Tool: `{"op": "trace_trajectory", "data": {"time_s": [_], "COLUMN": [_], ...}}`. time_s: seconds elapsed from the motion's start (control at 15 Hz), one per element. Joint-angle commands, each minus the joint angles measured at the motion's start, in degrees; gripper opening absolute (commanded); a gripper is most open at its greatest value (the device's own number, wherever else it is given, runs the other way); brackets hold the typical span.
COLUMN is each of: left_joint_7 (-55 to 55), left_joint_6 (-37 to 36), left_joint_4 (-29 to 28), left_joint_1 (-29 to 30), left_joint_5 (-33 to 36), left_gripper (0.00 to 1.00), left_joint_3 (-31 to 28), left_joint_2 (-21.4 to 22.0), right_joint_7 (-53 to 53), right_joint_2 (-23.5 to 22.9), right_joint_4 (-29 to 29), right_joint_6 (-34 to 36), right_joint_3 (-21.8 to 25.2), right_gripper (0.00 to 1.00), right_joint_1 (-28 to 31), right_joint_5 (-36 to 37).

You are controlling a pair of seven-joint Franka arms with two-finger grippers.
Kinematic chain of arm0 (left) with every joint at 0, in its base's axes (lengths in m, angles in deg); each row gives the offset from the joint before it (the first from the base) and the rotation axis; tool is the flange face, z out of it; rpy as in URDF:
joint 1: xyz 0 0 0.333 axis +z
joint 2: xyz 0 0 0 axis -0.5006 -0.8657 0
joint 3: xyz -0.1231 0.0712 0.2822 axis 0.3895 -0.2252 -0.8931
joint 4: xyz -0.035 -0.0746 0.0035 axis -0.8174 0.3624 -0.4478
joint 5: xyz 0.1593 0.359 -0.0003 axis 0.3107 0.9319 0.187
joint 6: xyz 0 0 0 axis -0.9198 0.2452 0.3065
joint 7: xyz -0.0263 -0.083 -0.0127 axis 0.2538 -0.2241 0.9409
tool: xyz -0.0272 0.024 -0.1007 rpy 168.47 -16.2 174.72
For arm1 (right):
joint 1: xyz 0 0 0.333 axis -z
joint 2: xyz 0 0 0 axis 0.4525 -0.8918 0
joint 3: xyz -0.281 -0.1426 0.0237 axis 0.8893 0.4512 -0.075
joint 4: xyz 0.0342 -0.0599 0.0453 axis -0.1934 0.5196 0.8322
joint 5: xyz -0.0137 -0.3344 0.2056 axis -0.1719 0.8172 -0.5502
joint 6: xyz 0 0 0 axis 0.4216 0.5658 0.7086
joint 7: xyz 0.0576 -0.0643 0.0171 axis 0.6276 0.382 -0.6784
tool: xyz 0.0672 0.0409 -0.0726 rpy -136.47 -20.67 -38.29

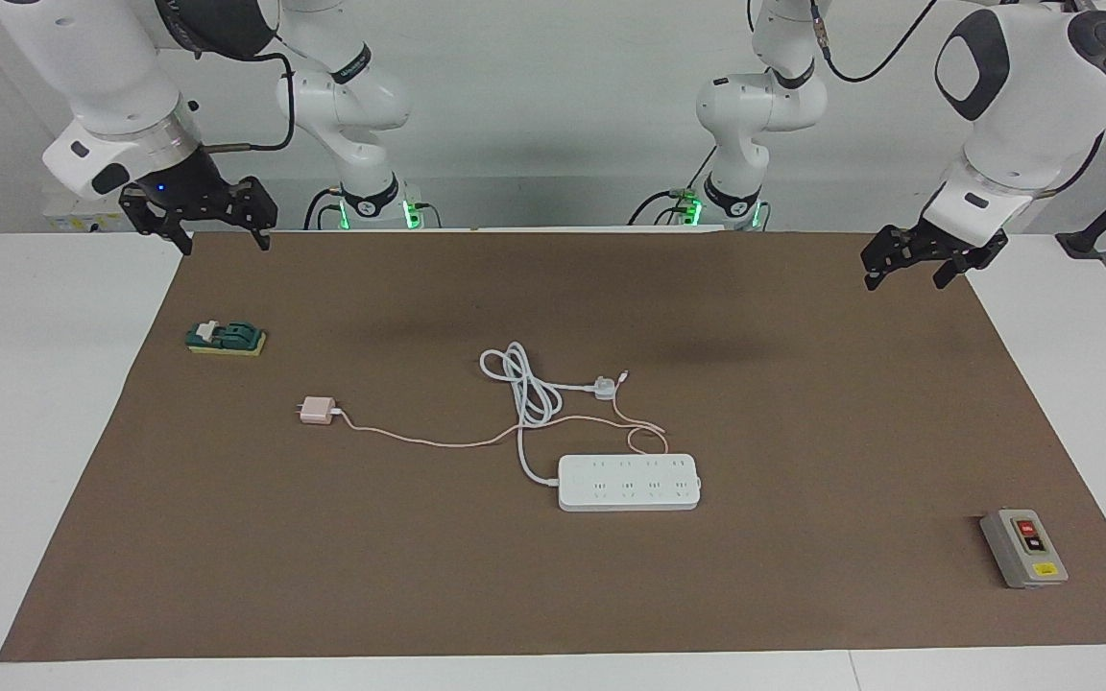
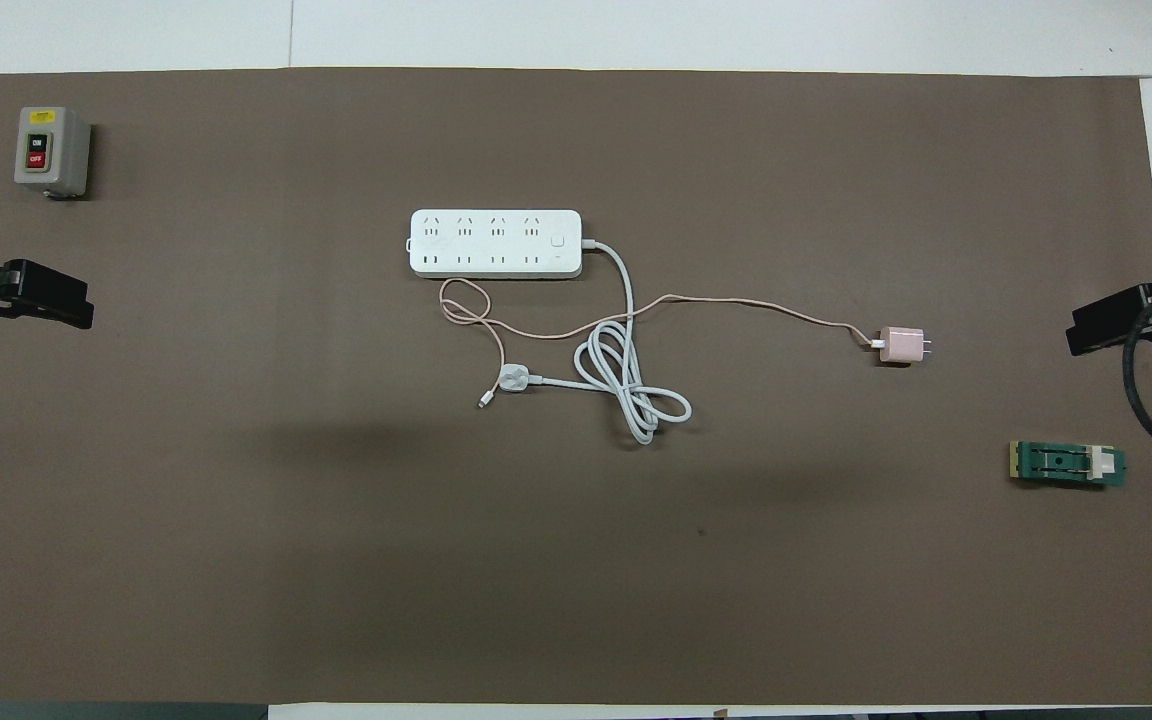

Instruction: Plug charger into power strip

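Grey switch box (image 1: 1024, 548), green block (image 1: 226, 338); strip unobstructed.

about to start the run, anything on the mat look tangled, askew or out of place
Only the cords: the charger lies unplugged toward the right arm's end, and its thin pink cable crosses the power strip's coiled white cord and loops beside the white plug. Nothing looks damaged or spilled.

Two glossy white arms (image 1: 111, 86) with rounded casings and dark grey oval joint caps — black cables loop along them. Each ends in a black two-finger gripper (image 1: 200, 216). Green lights glow at both bases (image 1: 375, 206) — one wrist shows a blue light.
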Motion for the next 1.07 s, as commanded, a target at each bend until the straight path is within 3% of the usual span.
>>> {"op": "trace_trajectory", "data": {"time_s": [0.0,0.47,0.73,1.0], "left_joint_7": [0.43,0.52,0.60,0.26], "left_joint_6": [1.12,1.12,1.03,1.12], "left_joint_4": [-1.70,-1.52,-1.52,-1.87], "left_joint_1": [0.64,0.55,0.20,0.03], "left_joint_5": [0.46,0.55,0.46,0.55], "left_gripper": [1.00,1.00,1.00,1.00], "left_joint_3": [0.39,0.39,0.31,0.31], "left_joint_2": [1.22,1.13,1.13,1.30], "right_joint_7": [1.15,6.04,20.70,42.85], "right_joint_2": [-0.31,0.30,-0.92,-7.07], "right_joint_4": [-0.18,2.01,3.95,5.00], "right_joint_6": [-0.62,-4.58,-4.05,-4.57], "right_joint_3": [-0.20,-0.29,-0.20,-0.11], "right_gripper": [1.00,1.00,1.00,1.00], "right_joint_1": [0.17,0.08,1.39,4.82], "right_joint_5": [0.35,-2.99,-5.80,-15.11]}}
